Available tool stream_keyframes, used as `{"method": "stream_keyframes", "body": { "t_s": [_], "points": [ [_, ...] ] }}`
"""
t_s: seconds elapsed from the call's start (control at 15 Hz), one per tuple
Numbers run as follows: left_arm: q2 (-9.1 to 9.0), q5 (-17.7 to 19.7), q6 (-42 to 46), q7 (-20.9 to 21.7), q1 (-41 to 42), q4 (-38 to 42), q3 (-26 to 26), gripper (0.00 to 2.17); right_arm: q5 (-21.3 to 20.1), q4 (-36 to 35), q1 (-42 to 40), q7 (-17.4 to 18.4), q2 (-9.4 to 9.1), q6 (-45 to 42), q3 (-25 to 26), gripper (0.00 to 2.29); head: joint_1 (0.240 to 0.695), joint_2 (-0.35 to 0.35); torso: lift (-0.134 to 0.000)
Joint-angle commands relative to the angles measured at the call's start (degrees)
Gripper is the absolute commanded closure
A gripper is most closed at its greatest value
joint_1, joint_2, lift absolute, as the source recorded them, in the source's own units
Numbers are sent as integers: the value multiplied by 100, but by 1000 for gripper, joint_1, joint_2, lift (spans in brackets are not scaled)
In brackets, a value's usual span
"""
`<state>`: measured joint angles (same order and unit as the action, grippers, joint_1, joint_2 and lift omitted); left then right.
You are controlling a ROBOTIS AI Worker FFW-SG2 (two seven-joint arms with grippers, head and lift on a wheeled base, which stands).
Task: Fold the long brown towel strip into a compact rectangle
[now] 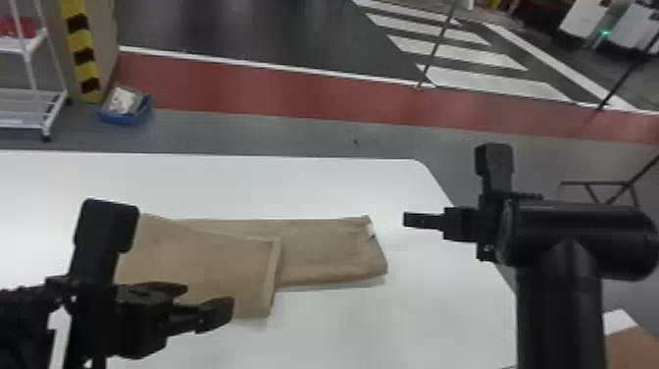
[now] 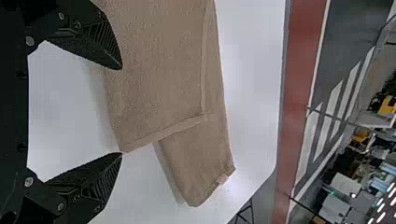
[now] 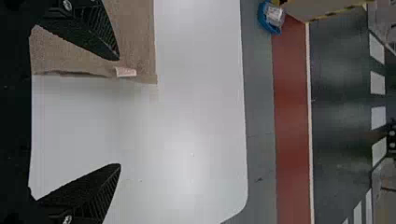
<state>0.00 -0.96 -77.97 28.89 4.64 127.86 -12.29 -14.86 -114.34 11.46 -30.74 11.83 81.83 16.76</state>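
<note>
Over the near left part of a white table (image 1: pixel 392 333), the left gripper (image 1: pixel 165 265) has its two flat black fingers spread partway above the left portion of the brown towel (image 1: pixel 196 265). Well apart from it, the right gripper (image 1: pixel 453 189) is at the table's right side, its fingers wide open, with the towel's right end to its left.

Between the two, the towel lies on the tabletop, its long direction running left to right. A wide upper layer comes from the left across a lower strip, set askew, so that its hemmed end crosses the strip at a slant and one corner juts past the strip's near edge. The lower strip carries on to the right, with a small pale tag (image 1: pixel 371 229) at its far right corner. The smooth white surface curves round at its far right corner.

Past the table, the gray floor (image 1: pixel 245 130) comes first, with a black metal frame (image 1: pixel 595 183) at right, and a white wheeled rack (image 1: pixel 29 103) and a blue bin (image 1: pixel 122 118) at left. A yellow-and-black striped post (image 1: pixel 83 41) stands beside the bin. Farther off run a red floor band (image 1: pixel 245 93), a white line (image 1: pixel 245 65) and dark flooring (image 1: pixel 245 24), then white crossing stripes (image 1: pixel 490 81) toward the right.
</note>
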Motion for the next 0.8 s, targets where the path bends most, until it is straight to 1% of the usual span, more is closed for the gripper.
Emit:
{"method": "stream_keyframes", "body": {
  "t_s": [0.0, 0.07, 0.13, 0.2, 0.4, 0.47, 0.53, 0.6, 0.67, 0.73],
  "points": [
    [-15, -502, 13, -156, -95, -253, -713, 272, 659, -211, -65, 481, 21, 514, 714, 73, 695, -350, -124],
    [-15, -572, 49, -296, -192, -385, -907, 272, 1037, -211, -65, 587, 56, 584, 1101, 70, 695, -350, -124],
    [-15, -581, 66, -437, -315, -543, -1030, 272, 1248, -211, -65, 595, 135, 760, 1382, 73, 695, -350, -124],
    [-15, -590, 137, -621, -482, -719, -1153, 272, 1363, -211, -74, 595, 223, 778, 1549, 73, 695, -350, -124],
    [-15, -537, 242, -1070, -868, -1097, -1373, 272, 1415, -176, -162, 578, 337, 813, 1839, 73, 695, -350, -124],
    [-15, -511, 242, -1193, -948, -1167, -1425, 272, 1415, -176, -171, 578, 337, 813, 1874, 73, 695, -350, -124],
    [-15, -484, 365, -1201, -992, -1176, -1469, 272, 1486, -168, -232, 516, 346, 778, 1892, 76, 695, -350, -124],
    [-15, -432, 488, -1193, -1000, -1176, -1443, 272, 1556, -168, -338, 296, 337, 532, 1822, 87, 695, -350, -124],
    [-15, -405, 506, -1193, -1035, -1176, -1390, 272, 1556, -176, -399, 226, 320, 514, 1646, 93, 695, -350, -124],
    [-15, -396, 523, -1166, -1062, -1176, -1302, 272, 1556, -203, -408, 226, 206, 549, 1373, 93, 695, -350, -124]
  ]
}}
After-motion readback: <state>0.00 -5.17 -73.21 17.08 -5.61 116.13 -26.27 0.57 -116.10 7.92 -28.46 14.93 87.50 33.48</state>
